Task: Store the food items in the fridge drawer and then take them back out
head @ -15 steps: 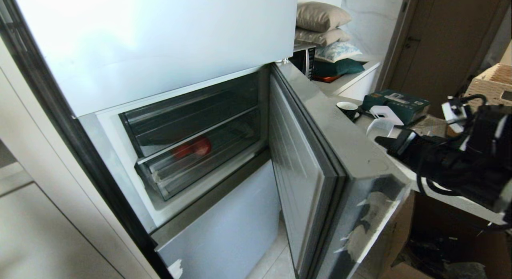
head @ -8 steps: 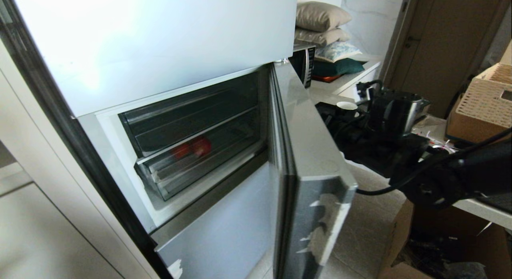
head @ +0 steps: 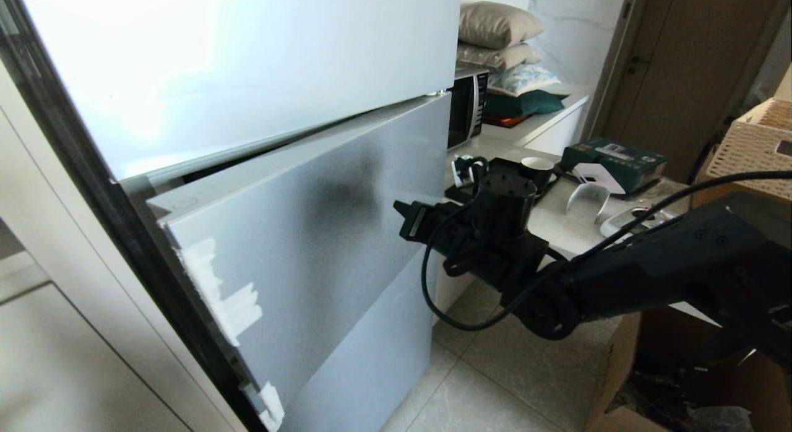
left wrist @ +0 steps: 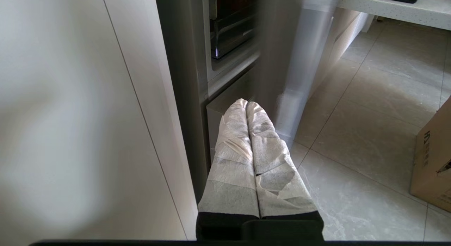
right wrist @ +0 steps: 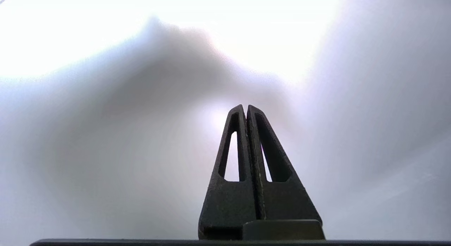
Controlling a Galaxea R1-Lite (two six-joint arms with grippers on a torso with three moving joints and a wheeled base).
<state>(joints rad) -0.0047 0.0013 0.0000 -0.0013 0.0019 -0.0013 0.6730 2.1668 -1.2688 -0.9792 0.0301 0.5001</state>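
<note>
The silver-blue middle fridge door (head: 309, 221) stands almost closed, with a narrow dark gap along its top left edge. It hides the food items and the fridge drawer in the head view. My right gripper (head: 403, 218) is shut and empty, its tips at the door's right part; I cannot tell whether they touch. In the right wrist view the shut right gripper (right wrist: 246, 106) points straight at the pale panel. My left gripper (left wrist: 246, 102), wrapped in white tape, is shut and empty, low beside the fridge's lower corner. A clear bin front (left wrist: 230, 31) shows there; which bin I cannot tell.
Right of the fridge, a white counter (head: 557, 221) carries a microwave (head: 467, 101), a cup (head: 537, 166), a green box (head: 612, 156) and a wicker basket (head: 752, 141). Cushions (head: 495, 23) are stacked behind. A cardboard box (head: 619, 382) sits on the tiled floor (head: 495, 370).
The middle door has swung from wide open to almost closed, covering the drawers and the red food. My right arm has swept left with it, gripper shut throughout.
</note>
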